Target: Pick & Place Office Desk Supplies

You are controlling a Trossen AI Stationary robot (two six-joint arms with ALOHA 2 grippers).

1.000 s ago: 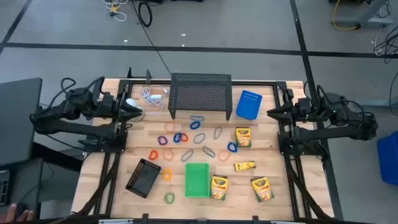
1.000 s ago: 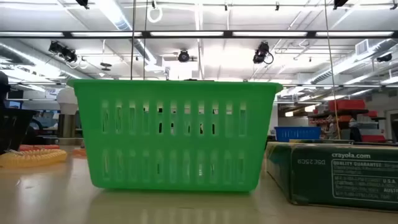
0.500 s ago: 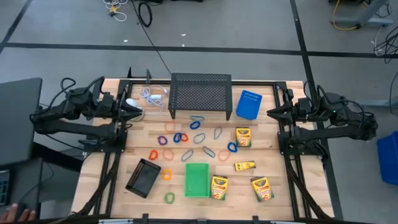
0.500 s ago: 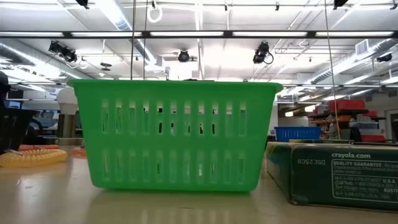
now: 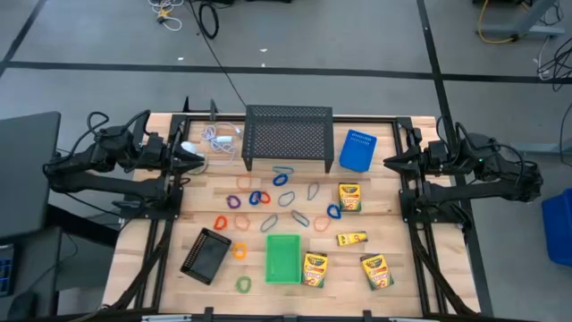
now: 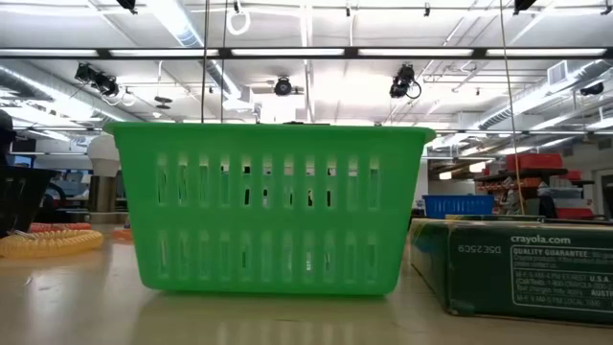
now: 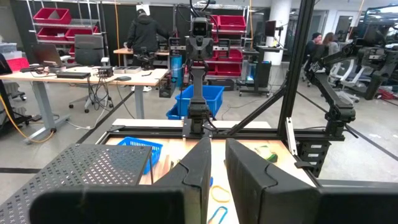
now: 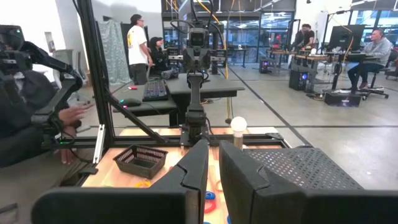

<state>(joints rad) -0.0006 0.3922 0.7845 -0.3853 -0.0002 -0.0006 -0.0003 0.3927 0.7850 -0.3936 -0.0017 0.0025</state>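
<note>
Nothing has moved; the left gripper [image 5: 198, 160] and right gripper [image 5: 388, 162] stay nearly closed, empty, at the surface's [image 5: 223, 268] far corners.

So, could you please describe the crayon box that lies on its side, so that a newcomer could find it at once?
Start at the green basket near the table's front edge. Just beyond its right side, towards the right arm, lies the small crayon box. Unlike the three other crayon boxes, which show their broad faces, it shows only a narrow yellow strip.
</note>
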